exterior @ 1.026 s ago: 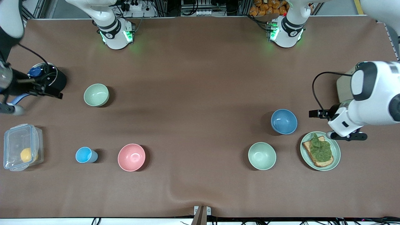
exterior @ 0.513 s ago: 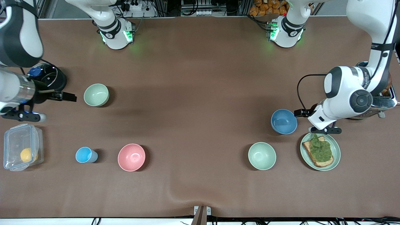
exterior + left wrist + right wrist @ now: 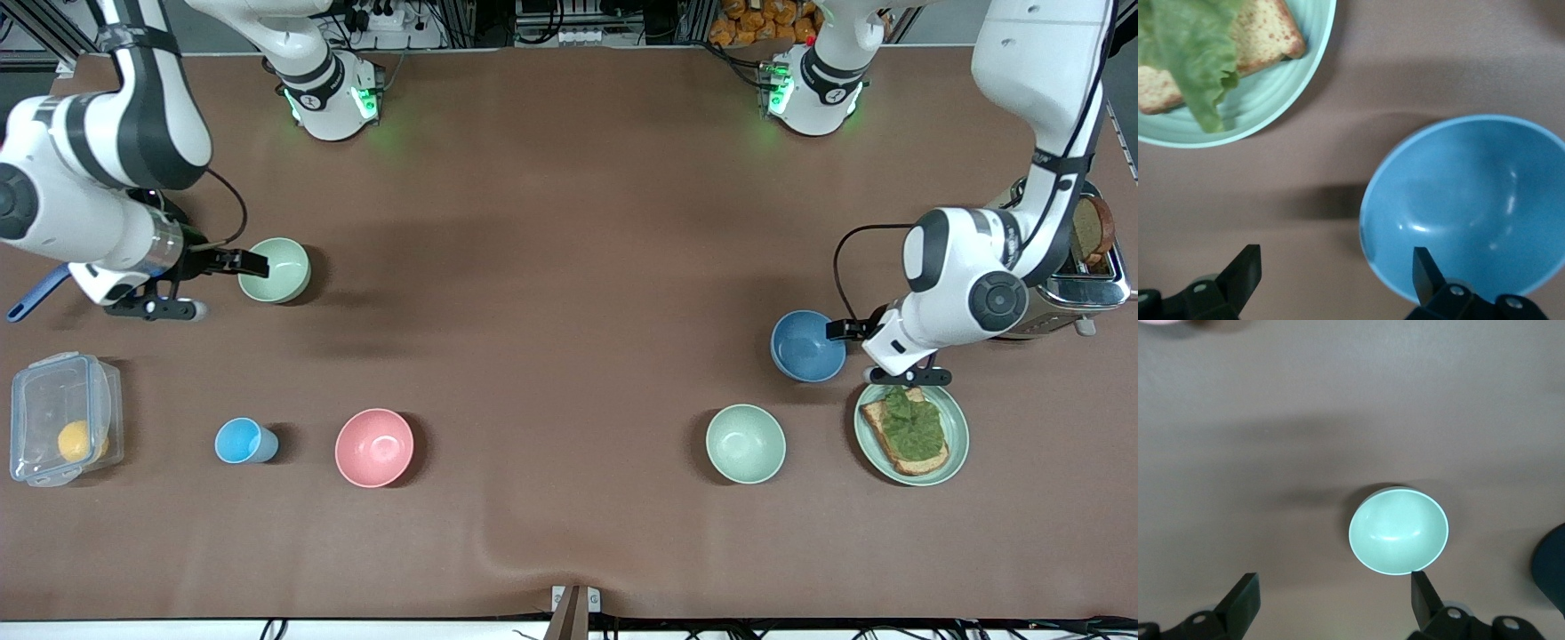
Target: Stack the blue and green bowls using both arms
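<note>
White arm links bend over both ends of the brown table. The left arm drops from its base in an elbow-down fold, and the left gripper hangs over the rim of the blue bowl, fingers spread wide with nothing between them. That bowl sits toward the left arm's end, just beside the green plate of toast and lettuce. The right arm curls in from the table edge at its own end, and the right gripper hovers at the rim of a green bowl, jaws likewise wide apart and empty. A second green bowl stands nearer the front camera than the blue one.

The left wrist view shows one finger over the blue bowl's inside edge and the other over bare cloth. The right wrist view shows its green bowl sitting closer to one finger than the other, not centred.
</note>
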{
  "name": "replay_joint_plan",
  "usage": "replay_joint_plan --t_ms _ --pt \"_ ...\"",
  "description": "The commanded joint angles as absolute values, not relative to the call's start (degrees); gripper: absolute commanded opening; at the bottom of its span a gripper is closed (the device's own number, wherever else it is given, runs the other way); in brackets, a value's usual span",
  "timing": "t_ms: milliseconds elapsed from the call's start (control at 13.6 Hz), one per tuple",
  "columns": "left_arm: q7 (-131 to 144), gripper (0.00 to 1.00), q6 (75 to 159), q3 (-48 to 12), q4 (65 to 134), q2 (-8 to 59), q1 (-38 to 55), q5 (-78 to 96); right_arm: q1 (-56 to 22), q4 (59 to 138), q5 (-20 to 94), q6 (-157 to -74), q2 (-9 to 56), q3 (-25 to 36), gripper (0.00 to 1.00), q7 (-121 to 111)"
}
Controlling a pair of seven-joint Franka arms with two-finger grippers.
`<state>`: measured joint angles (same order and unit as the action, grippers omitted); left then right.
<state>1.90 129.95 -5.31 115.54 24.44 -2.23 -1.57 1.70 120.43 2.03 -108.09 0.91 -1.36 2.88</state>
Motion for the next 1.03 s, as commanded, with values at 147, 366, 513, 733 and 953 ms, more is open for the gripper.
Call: replay_joint_plan --t_ms 147,366,513,733,953 --pt "2.9 1.0 132.54 -5.71 113.38 27.77 -2.37 -2.81 7.9 129.97 2.9 -117.39 -1.85 -1.14 1.0 -8.51" --pt "2.99 0.86 132.54 -5.71 112.41 28.65 -2.29 -2.11 11.33 133.15 2.81 -122.25 -0.71 -1.14 1.0 -12.21" --pt "3.08 0.24 132.45 -5.71 112.67 28.74 -2.11 -2.11 11.95 136.56 2.73 -127.41 0.08 -1.06 0.99 -14.22" --pt "4.12 0.03 132.54 -5.71 112.59 29.27 -2.11 -2.11 15.37 140.27 2.81 -134.98 2.54 -1.14 0.9 -20.9" --pt "5.45 0.0 132.45 -5.71 112.59 29.18 -1.85 -2.11 18.54 140.8 2.9 -138.51 5.35 -1.23 0.86 -25.75"
